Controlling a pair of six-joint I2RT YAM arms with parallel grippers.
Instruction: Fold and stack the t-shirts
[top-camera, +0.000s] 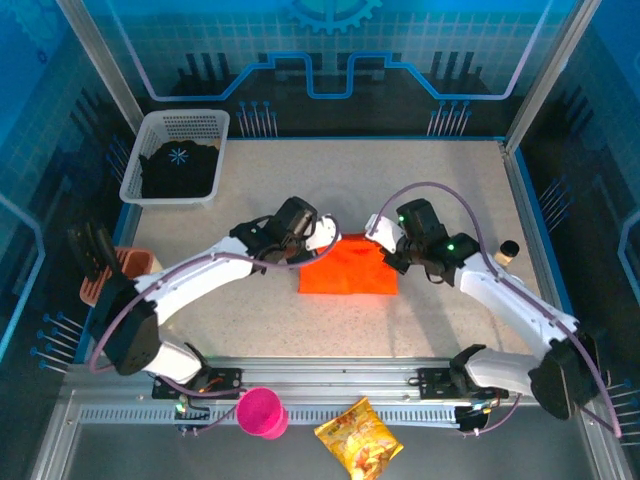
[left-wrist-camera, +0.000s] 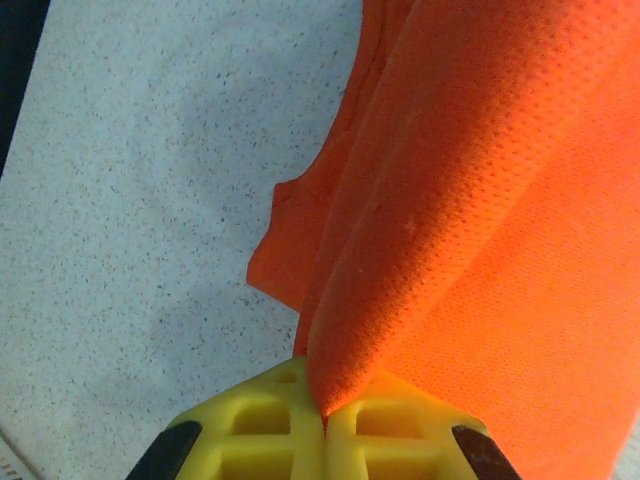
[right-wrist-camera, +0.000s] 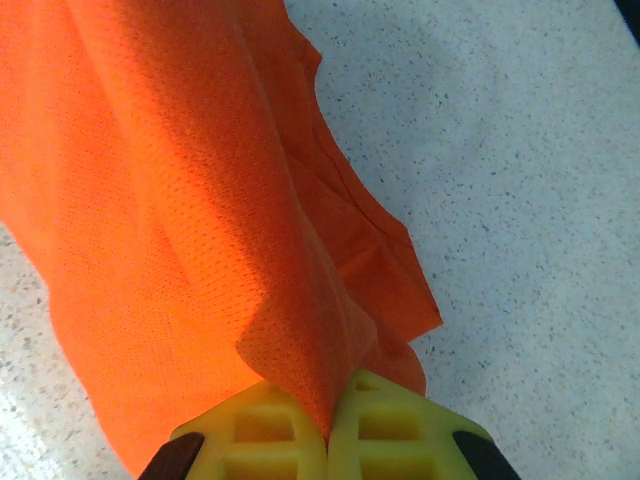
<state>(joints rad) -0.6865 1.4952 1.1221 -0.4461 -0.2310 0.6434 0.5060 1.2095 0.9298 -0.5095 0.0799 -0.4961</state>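
Left gripper (top-camera: 328, 238) and right gripper (top-camera: 375, 228), seen from above, each pinch a far corner of the orange t-shirt (top-camera: 348, 270), which lies right of the basket (top-camera: 135, 175) and nearer the arms. Left wrist: yellow fingers (left-wrist-camera: 265, 420) clamp an orange fold. Right wrist: the same grip.

My bench (top-camera: 300, 190) was a pale, speckled surface. At its far left corner stood a white mesh basket (top-camera: 190, 125). A reddish-brown ribbed thing (top-camera: 125, 268) sat at the left edge; I could not tell what it was. A small cork-coloured object with a dark top (top-camera: 508, 250) stood at the right edge. Near my bases lay a pink cup (top-camera: 262, 412) and, near it, a yellow snack bag (top-camera: 358, 450).
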